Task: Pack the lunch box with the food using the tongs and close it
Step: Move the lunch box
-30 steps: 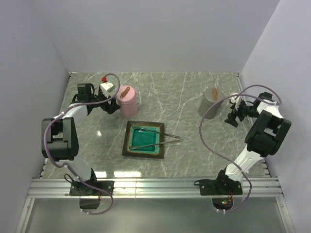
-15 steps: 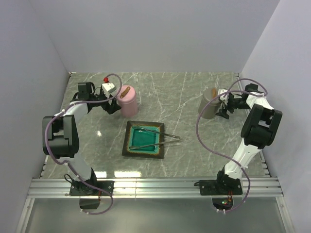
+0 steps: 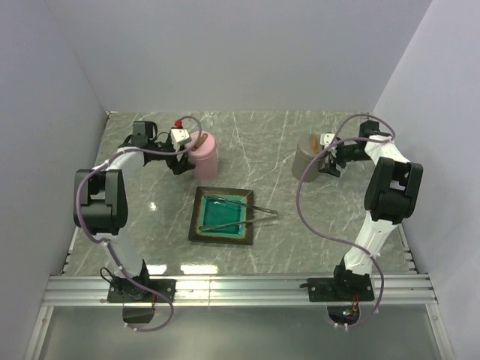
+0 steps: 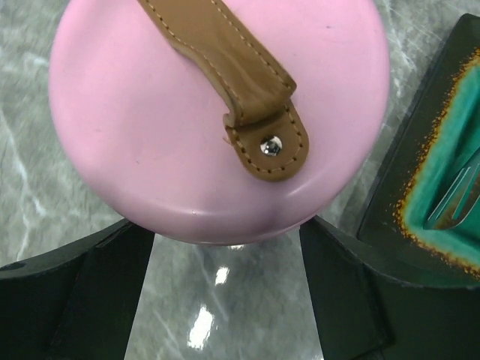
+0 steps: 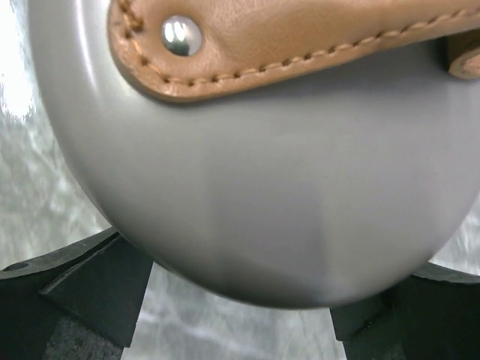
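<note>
The left gripper (image 4: 226, 251) is spread wide to either side of the box (image 4: 187, 135). Whether its fingers press on the wall cannot be told, since the lid hides them. The box is stood upright on the counter (image 3: 285, 142), just behind the plate (image 3: 196, 225) on which the tongs (image 3: 240, 206) are laid. Its lid is on, with the strap (image 4: 240, 82) lying across the top. The shell is judged rigid, smooth and likely slippery, and, being tall, easily tipped. A level hold across the body is advised, and the lid is best taken at its rim. The right gripper (image 5: 240, 315) is likewise spread about a grey container (image 5: 255, 195). No food is seen.
</note>
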Robot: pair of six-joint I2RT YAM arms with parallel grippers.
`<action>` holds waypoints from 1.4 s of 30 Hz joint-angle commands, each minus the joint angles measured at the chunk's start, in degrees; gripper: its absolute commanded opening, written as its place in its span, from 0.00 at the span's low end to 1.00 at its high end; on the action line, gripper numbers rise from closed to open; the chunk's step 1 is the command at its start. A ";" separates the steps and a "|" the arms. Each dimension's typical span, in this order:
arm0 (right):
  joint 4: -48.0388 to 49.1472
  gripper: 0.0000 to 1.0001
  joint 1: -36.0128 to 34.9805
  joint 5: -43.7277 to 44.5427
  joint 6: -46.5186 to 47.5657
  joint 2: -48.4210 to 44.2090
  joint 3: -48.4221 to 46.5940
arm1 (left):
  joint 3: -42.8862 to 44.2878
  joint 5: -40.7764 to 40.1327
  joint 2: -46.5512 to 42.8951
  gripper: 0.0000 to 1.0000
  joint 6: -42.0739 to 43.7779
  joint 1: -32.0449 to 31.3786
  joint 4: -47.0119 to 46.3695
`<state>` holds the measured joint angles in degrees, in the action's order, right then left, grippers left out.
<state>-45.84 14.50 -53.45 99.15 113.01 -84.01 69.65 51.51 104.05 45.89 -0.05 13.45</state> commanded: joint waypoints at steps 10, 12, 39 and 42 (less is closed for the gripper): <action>5.76 0.88 -8.78 -2.19 -9.06 2.74 -3.62 | 6.37 1.93 4.84 0.80 9.92 -6.27 6.23; 6.12 0.88 -9.93 -2.01 -10.12 3.27 -4.15 | 6.73 1.84 5.20 0.80 9.66 -6.97 6.15; 9.81 0.80 -23.82 2.82 -16.72 4.76 -5.91 | 12.27 -2.81 10.38 0.79 1.49 -12.87 -0.53; 9.02 0.80 -24.52 3.79 -14.96 4.15 -4.68 | 11.31 -3.87 10.03 0.79 -1.32 -12.87 -3.78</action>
<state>-35.35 -8.60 -50.17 82.00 118.26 -89.56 79.79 48.05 114.28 47.29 -12.64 14.41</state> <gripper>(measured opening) 0.804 0.792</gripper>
